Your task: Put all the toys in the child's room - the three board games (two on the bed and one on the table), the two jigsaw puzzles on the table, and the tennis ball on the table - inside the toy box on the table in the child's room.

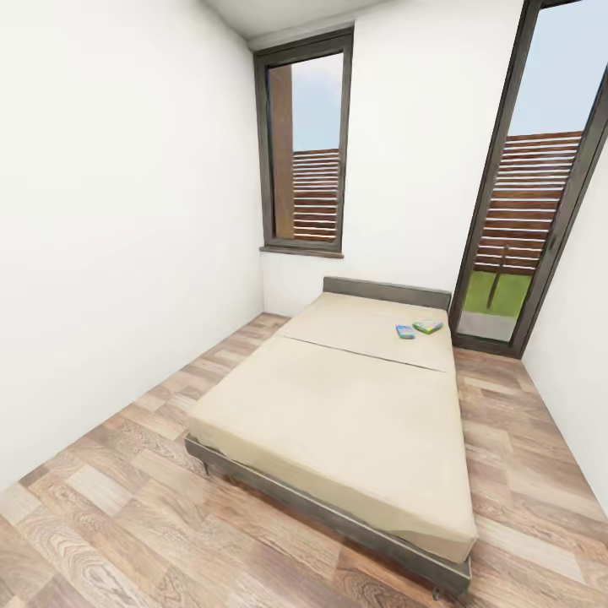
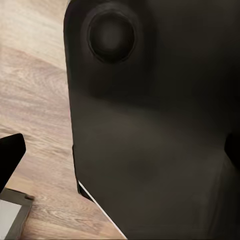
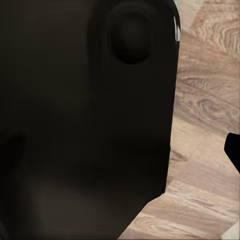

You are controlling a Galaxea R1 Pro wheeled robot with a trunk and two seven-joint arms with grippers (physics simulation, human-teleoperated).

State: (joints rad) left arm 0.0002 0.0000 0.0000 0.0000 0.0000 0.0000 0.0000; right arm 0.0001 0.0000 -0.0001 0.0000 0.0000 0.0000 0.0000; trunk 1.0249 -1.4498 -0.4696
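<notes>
Two board games [image 1: 405, 331] [image 1: 428, 326] are seen lying side by side on the bed [image 1: 338, 405] near its headboard, while neither gripper's state can be told.

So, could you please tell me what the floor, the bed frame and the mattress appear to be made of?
The floor looks like light wood planks, matt, with visible grain and plank seams. The bed frame seems dark grey, matt, possibly painted wood or metal; the render leaves it open. The mattress looks like plain beige fabric, smooth and unpatterned.
</notes>
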